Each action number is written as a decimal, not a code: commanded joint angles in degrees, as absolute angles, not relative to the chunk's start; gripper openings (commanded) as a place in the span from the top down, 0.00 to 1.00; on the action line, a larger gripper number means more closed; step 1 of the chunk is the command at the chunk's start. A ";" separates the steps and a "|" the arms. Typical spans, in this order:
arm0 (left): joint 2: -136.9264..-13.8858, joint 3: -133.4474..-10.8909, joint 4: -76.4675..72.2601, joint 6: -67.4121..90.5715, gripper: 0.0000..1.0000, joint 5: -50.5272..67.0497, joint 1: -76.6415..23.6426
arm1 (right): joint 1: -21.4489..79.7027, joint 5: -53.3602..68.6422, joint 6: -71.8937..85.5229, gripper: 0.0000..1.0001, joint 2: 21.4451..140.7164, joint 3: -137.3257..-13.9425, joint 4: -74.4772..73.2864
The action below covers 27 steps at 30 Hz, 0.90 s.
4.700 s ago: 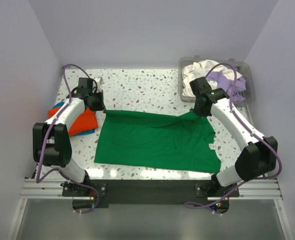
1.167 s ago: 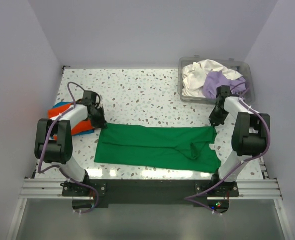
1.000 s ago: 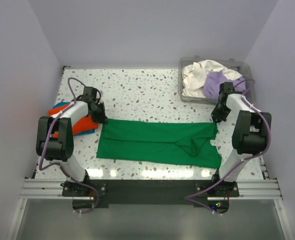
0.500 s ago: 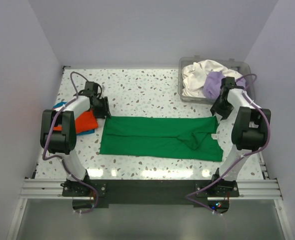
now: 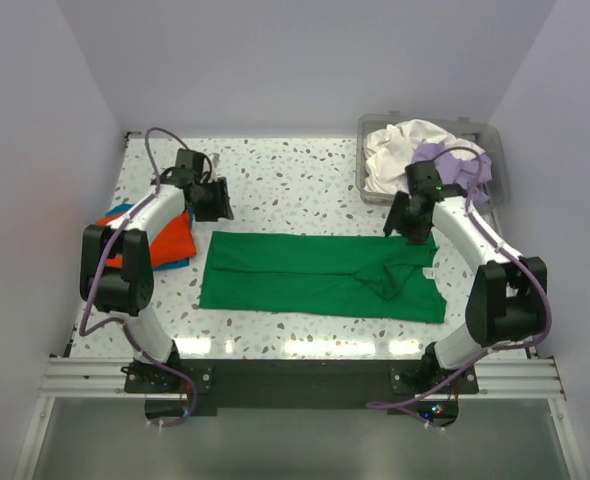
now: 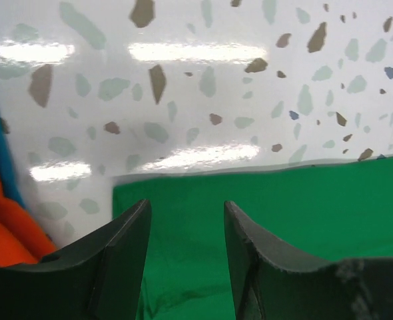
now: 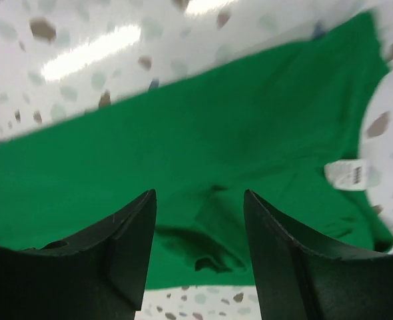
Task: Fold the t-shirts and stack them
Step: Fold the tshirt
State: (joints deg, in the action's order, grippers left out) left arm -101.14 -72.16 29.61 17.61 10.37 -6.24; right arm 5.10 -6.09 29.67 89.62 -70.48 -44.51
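A bright green t-shirt (image 5: 320,277) lies on the table folded into a long flat band, with a small rumple right of its middle. My left gripper (image 5: 218,200) hangs open just beyond the shirt's far left corner, nothing between its fingers. In the left wrist view that gripper (image 6: 186,207) is over the green cloth (image 6: 296,220). My right gripper (image 5: 400,222) stands open over the far right part. The right wrist view has it (image 7: 200,197) above the green shirt (image 7: 183,133) and its white label (image 7: 346,175). An orange t-shirt (image 5: 167,240) lies folded on a blue one (image 5: 121,210) at the left.
A clear plastic bin (image 5: 362,165) at the back right holds a crumpled white t-shirt (image 5: 395,150) and a lavender one (image 5: 450,162). The speckled tabletop (image 5: 295,180) shows behind the green shirt. White walls close in the left, right and back.
Both grippers have opened and let go of the green shirt's far corners, then risen off it. The right one has swung left. The shirt now lies as a folded band.
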 commanded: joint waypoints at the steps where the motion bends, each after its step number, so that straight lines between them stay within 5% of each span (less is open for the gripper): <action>1: -100.54 -73.48 29.01 19.77 0.48 13.09 -10.45 | 9.83 -1.06 33.47 0.42 87.90 -65.31 -45.62; 16: -104.23 -60.64 19.86 24.88 0.48 20.48 -17.58 | 13.71 -1.49 31.38 0.53 87.01 -55.28 -42.63; 24: -108.54 -64.07 20.83 23.03 0.49 16.88 -17.40 | 13.71 -5.36 30.93 0.98 87.55 -56.34 -45.61; 27: -109.42 -65.12 20.83 22.50 0.49 16.61 -17.49 | 13.71 -6.23 32.68 1.00 85.17 -56.87 -48.86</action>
State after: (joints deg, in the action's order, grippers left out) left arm -106.21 -64.49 21.89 24.86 20.67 -17.65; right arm 13.50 -3.75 31.31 88.29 -55.57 -45.32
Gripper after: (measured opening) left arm 0.509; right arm 0.012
